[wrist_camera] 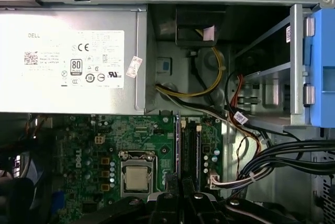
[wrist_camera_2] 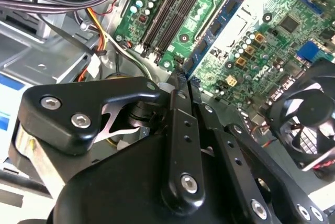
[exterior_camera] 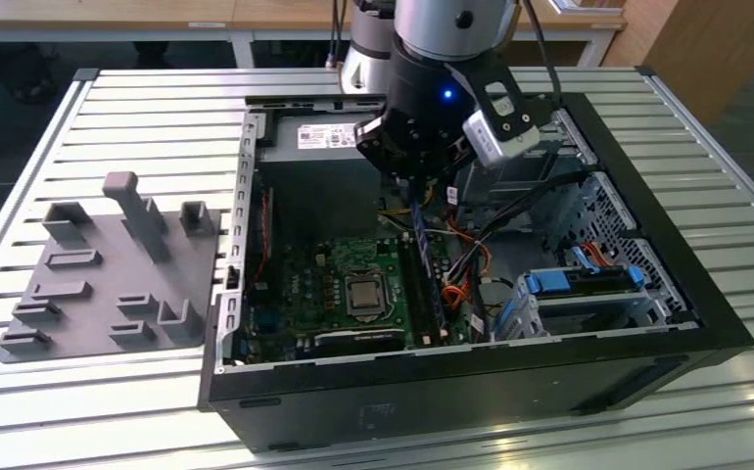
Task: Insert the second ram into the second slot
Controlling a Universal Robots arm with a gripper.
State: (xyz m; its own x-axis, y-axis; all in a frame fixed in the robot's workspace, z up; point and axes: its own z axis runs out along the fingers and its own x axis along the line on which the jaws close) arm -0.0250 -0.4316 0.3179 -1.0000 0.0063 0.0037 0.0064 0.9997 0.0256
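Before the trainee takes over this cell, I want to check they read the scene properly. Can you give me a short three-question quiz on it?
1. True or false: the computer case lies open with its motherboard showing.
2. What sits beside the case on the exterior view's left? A) a keyboard B) a grey moulded tray C) a monitor
3. Over what does the gripper hang?
Key: 1 true; 2 B; 3 the motherboard, inside the case.

The silver and black jointed robot arm (exterior_camera: 432,39) reaches steeply down from above, with its wrist near vertical. Its black two-fingered metal hand (exterior_camera: 416,191) points downward. In both wrist views the slim black fingers (wrist_camera_2: 180,130) (wrist_camera: 169,185) sit drawn close together.
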